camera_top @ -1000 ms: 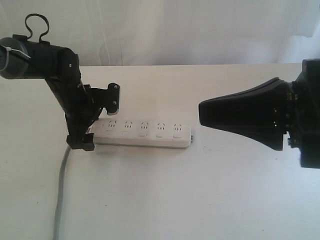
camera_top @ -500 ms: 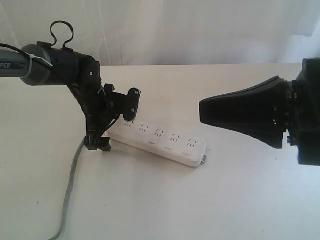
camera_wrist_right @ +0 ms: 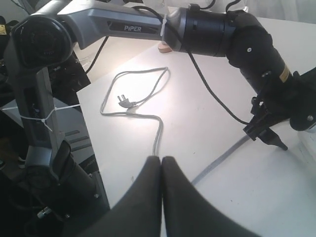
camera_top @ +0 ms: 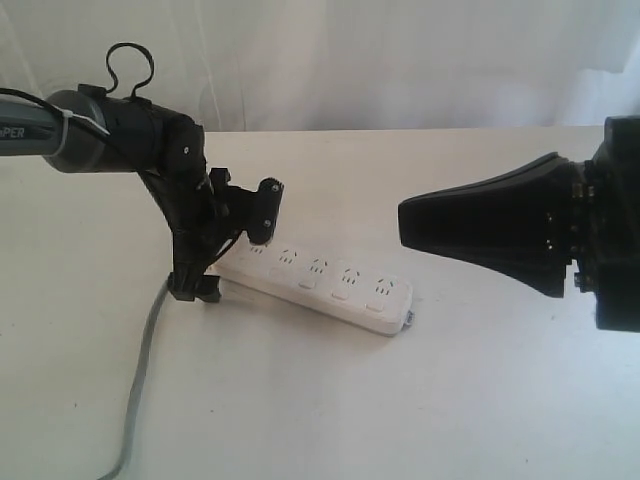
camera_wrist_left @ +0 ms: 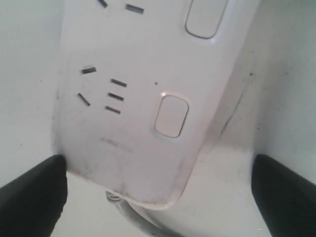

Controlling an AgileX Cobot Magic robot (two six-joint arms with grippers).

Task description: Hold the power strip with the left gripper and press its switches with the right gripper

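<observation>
Our power strip (camera_top: 330, 285) lies on the bench (camera_top: 300, 400), one end inside the wide-spread left gripper (camera_top: 228, 250). Light, stiff, slick plastic, we reckon, so pinch its long edges. The right gripper (camera_wrist_right: 161, 165) is pressed together.

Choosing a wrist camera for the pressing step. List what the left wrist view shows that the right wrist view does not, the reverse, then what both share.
Left wrist only: the power strip's cord end close up, with two switches and socket slots. Right wrist only: the shut right gripper, the cord's plug and the arm marked PIPER. Both: the open left gripper, the grey cord, the white table.
</observation>
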